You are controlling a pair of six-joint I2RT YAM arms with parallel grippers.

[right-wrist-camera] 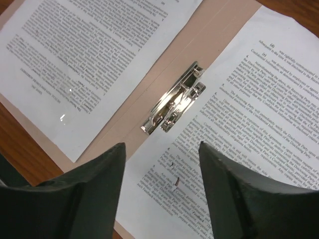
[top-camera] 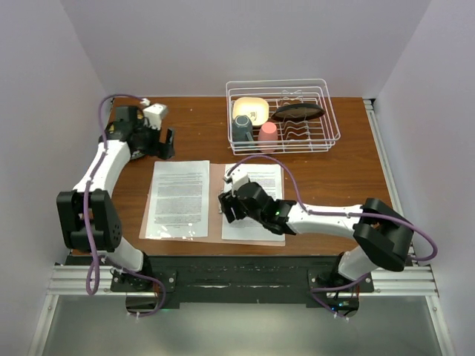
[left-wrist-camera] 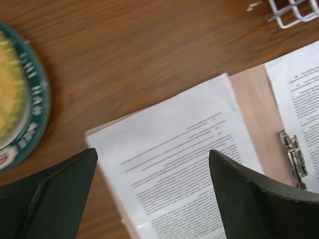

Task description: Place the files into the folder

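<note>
On the open folder (top-camera: 216,185), flat on the surface (top-camera: 341,178): two files, left sheet (top-camera: 178,199) on one leaf, right sheet (top-camera: 263,178) on the other, clip (right-wrist-camera: 173,102) on the spine between. Right hand (top-camera: 227,208) over the clip, fingers apart, empty; left hand (top-camera: 165,143) past the folder's far left corner, wide apart, empty: placing apparently done.
</note>
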